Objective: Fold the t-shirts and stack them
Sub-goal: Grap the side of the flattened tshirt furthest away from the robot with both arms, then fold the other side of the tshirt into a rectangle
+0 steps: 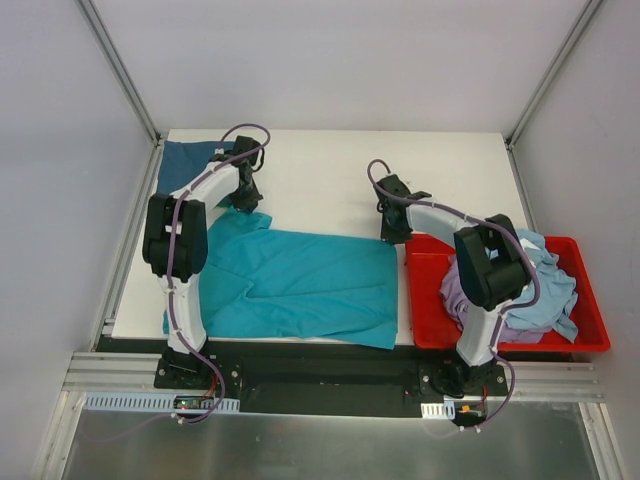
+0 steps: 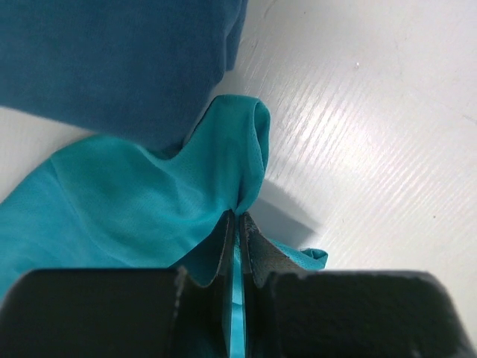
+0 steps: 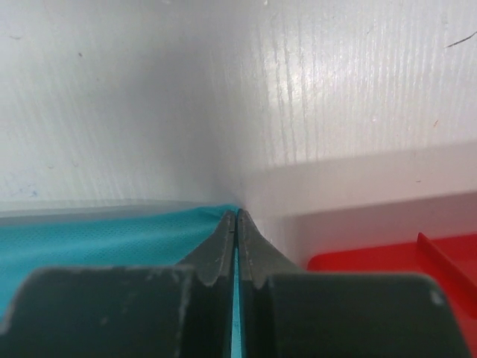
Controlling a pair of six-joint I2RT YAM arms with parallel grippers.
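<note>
1. Surface (image 1: 330, 170): white, and it is carrying everything we are listing here.

2. Teal shirt (image 1: 300, 285): we are finding it lying spread over the middle of the surface, reaching from the centre toward 7 o'clock in the overhead view and rumpling along its left side. Its two far corners are sitting at the cloth's 10 o'clock and 2 o'clock, each under a tool.

3. Left tool (image 2: 237, 218): we are seeing it clenched, its two fingers pinching a raised fold of the teal shirt at the 10 o'clock corner. The fabric is standing up in a peak just past the fingertips.

4. Right tool (image 3: 237, 215): we are seeing it clenched as well, gripping the thin edge of the teal shirt at the 2 o'clock corner and sitting low against the surface.

5. Dark blue shirt (image 1: 188, 160): it is lying at the surface's 11 o'clock corner, just beyond the left tool. We cannot tell whether it is touching the teal fold.

6. Red bin (image 1: 428, 290): it is sitting at 4 o'clock, just beside the right edge of the teal shirt and the right tool.

7. Heap of shirts (image 1: 545, 285): light blue and lilac, it is filling the bin's right half, and the right arm is partly covering it in the overhead view.
</note>
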